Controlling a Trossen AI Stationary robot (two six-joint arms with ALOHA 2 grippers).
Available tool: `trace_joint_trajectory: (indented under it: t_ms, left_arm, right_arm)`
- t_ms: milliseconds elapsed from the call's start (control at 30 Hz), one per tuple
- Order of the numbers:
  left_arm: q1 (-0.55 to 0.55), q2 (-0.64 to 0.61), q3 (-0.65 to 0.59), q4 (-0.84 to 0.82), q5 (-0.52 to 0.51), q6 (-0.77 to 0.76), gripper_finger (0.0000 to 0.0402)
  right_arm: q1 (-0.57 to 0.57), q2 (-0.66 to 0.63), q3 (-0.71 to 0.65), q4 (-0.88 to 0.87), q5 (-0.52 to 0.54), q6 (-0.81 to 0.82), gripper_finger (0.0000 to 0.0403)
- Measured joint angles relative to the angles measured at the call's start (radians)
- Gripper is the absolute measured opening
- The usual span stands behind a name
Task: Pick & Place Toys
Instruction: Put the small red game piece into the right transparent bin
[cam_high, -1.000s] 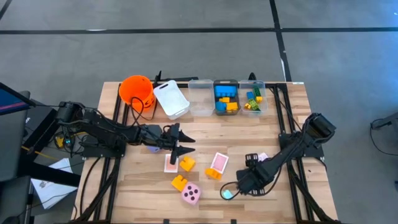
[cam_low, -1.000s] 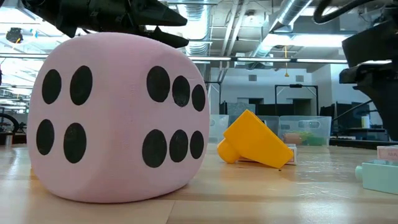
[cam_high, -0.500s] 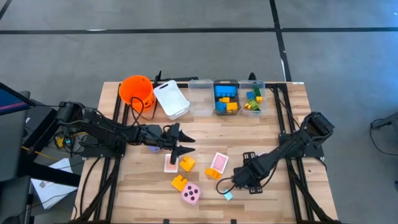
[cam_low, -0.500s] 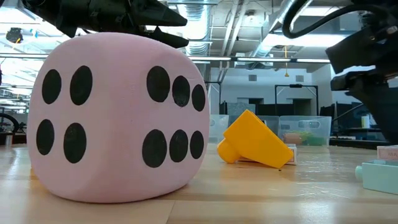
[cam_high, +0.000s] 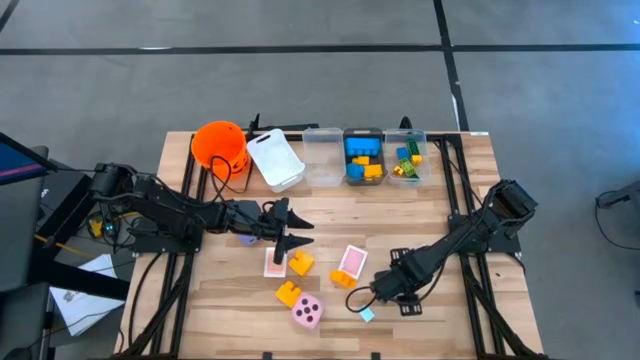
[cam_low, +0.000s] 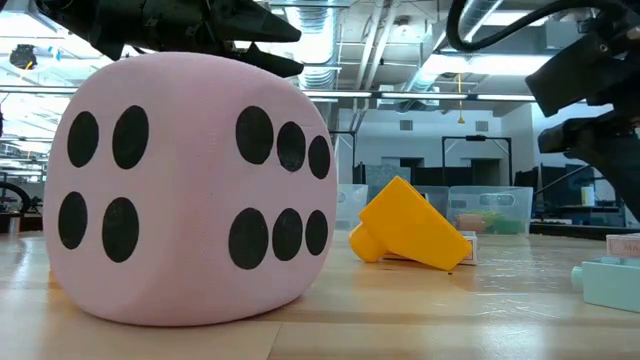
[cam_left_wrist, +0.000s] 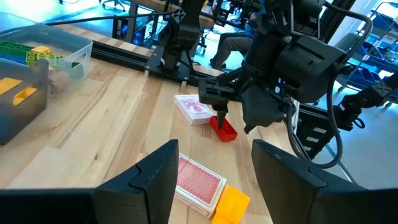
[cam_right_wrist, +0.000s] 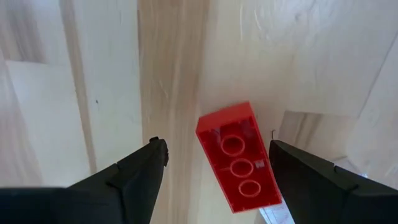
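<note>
Though lying loose on the counter (cam_high: 225, 300), not yet gripped: red brick (cam_right_wrist: 239, 158), flat, with 3 round rings on its upper face. Framed by the right end effector (cam_right_wrist: 217, 146), fingers spread wide to either side and clear of the plastic, pointing straight down near the front right. Probably so placed for a plain top-down pinch across the narrow sides.

Just beside it toward the front edge, 1 pale blue brick (cam_high: 367, 314). Toward the middle, 3 yellow-orange bricks (cam_high: 290, 293), 2 pink-backed cards (cam_high: 351, 260) face down, and 1 pink die (cam_high: 308, 312) sitting so close to the low camera as to fill most of that view. Seen from the left wrist, 1 more small stack of cards (cam_left_wrist: 194, 107) next to the red brick.

Further left, 1 purple die (cam_high: 245, 239), half hidden under the left end effector (cam_high: 298, 236); the latter parked mid-counter, fingers apart, holding nothing, seemingly waiting.

Along the back edge: 1 orange bucket (cam_high: 220, 145), 1 white bin (cam_high: 275, 160), 2 clear bins (cam_high: 323, 170) and 1 dark grey bin, 2 of them already holding sorted bricks, presumably the destination.
</note>
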Motion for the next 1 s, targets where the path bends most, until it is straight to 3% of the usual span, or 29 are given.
trace_joint_trajectory:
  t_ms: [300, 500, 600, 767, 900, 1000]
  left_arm:
    - [0.0, 0.0, 0.0, -0.002, 0.0, 0.0, 0.0198]
    - [0.0, 0.0, 0.0, -0.014, 0.0, 0.0, 0.0198]
    - [0.0, 0.0, 0.0, -0.019, 0.0, 0.0, 0.0198]
    - [0.0, 0.0, 0.0, -0.027, 0.0, 0.0, 0.0198]
    - [0.0, 0.0, 0.0, -0.027, 0.0, 0.0, 0.0198]
    - [0.0, 0.0, 0.0, -0.027, 0.0, 0.0, 0.0198]
  right_arm:
    - [-0.023, 0.059, 0.003, 0.051, 0.003, 0.013, 0.0281]
    - [-0.018, 0.143, 0.013, -0.008, -0.011, -0.007, 0.0273]
    - [-0.013, 0.163, 0.026, -0.023, -0.009, 0.001, 0.0237]
    - [-0.005, 0.153, 0.07, -0.059, 0.016, 0.021, 0.0127]
    - [0.001, 0.123, 0.129, -0.101, 0.035, 0.093, 0.0134]
    - [0.004, 0.099, 0.17, -0.155, 0.114, 0.228, 0.0134]
